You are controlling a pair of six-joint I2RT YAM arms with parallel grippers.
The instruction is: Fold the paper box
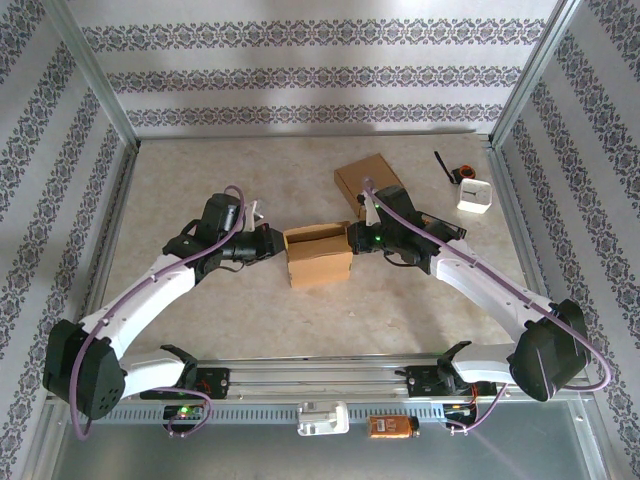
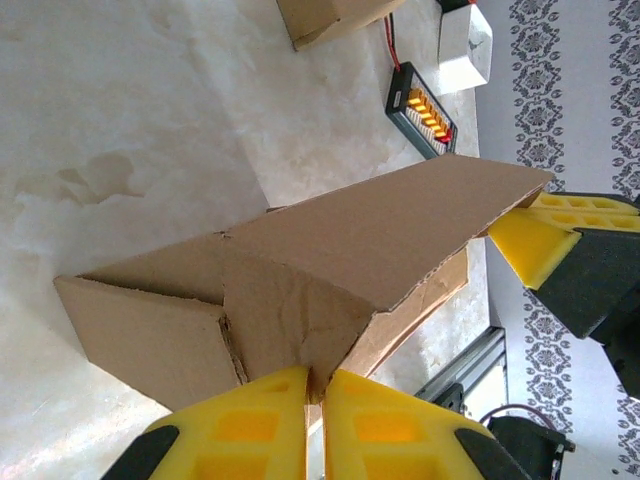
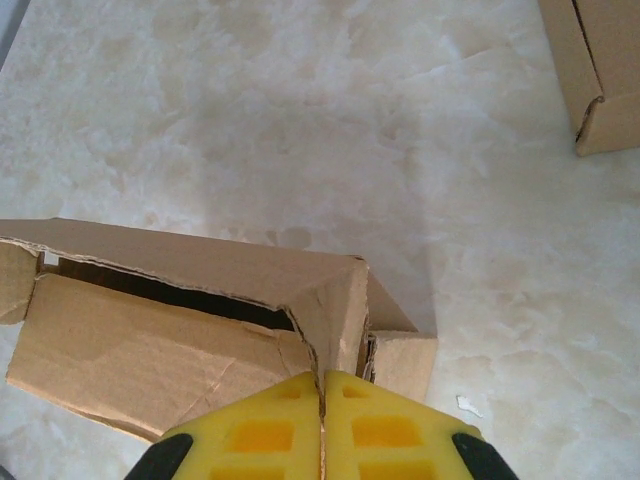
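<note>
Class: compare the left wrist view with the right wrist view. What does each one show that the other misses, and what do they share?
Left wrist: a charging board with yellow-orange connectors, a white block, and the right hand at the box's far end. Right wrist: the dark slit between the box's flaps. Both: the paper box pinched by that arm's own hand, and a second cardboard box lying apart on the table.

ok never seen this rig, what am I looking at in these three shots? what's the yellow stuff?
Two robot arms are bolted at the near edge of a table. The overhead picture looks down from behind them; the other two come from cameras on each wrist. The yellow pads are the fingers of each end effector. The left end effector and the right end effector pinch opposite ends of a partly folded cardboard box, both shut on its edges. Also on the table: a second cardboard box behind it, a small white box, and a black device with yellow-orange connectors.
</note>
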